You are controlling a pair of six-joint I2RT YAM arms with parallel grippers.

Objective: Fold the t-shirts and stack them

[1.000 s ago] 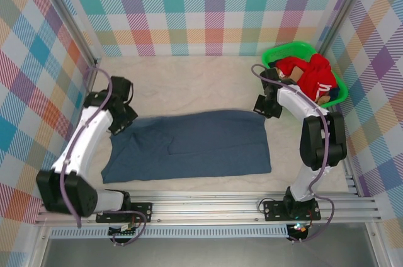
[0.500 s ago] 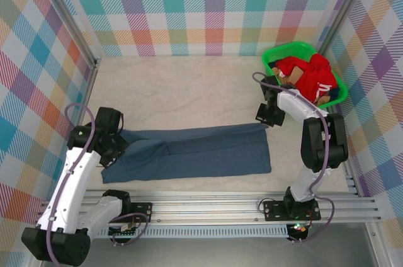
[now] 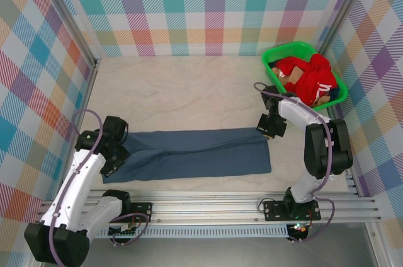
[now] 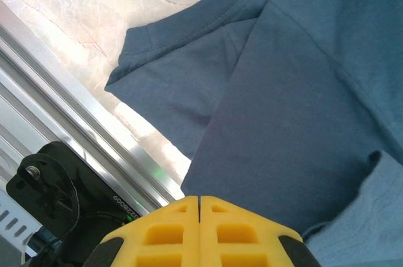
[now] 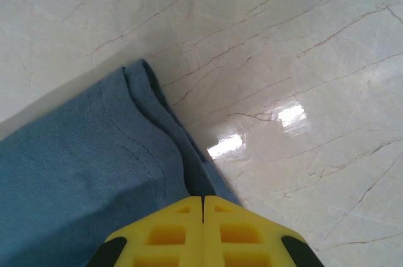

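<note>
**Slate-blue t-shirt** (image 3: 195,152), plain and unprinted, lying flat on the near half of the table (image 3: 189,90) as 1 long band running left to right, folded lengthwise into 2 layers. A short sleeve (image 4: 182,72) spreads at its left end. The hemmed corner (image 5: 135,100) at its right end is doubled over.

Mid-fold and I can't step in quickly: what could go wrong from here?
1. The right fingers pinch only the blue shirt's folded edge, so it may slip out.
2. Beside the left fingers, the sleeve sticks out toward the metal rail; it could snag or fold crooked.
</note>
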